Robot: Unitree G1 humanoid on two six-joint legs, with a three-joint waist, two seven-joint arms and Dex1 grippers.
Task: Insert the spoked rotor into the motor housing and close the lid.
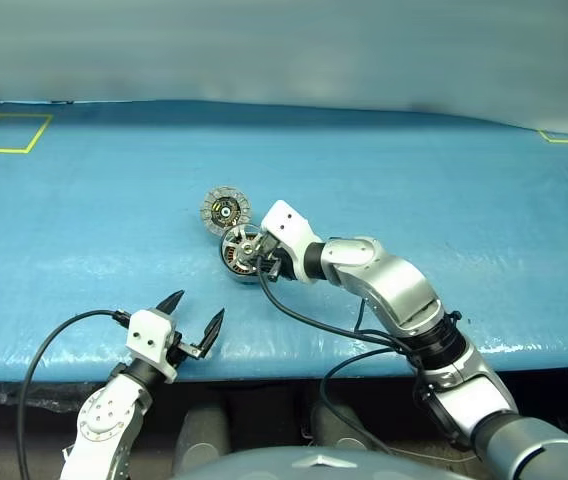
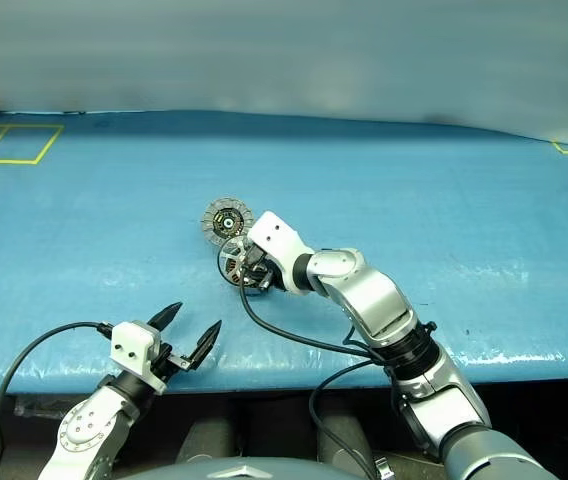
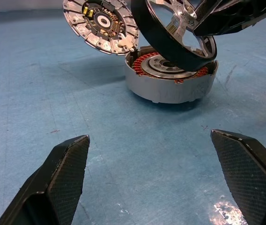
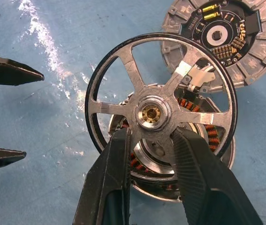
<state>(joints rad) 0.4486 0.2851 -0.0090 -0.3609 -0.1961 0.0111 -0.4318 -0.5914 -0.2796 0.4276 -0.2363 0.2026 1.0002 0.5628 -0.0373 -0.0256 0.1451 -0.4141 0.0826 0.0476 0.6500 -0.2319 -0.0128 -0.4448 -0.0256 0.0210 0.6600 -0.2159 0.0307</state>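
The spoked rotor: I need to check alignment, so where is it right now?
The spoked rotor is held tilted in the right tool just above the motor housing, near the table's middle, with the open lid beside it.

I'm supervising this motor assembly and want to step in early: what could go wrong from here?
1. The spoked rotor, clamped in the right pincer, hangs tilted over the motor housing; lowered like that, its rim could catch the housing wall or scrape the copper windings.
2. The lid stands open right beside the rotor, so a sideways move could knock it.
3. The left pincer is open and away from the housing, which might slide if pushed.
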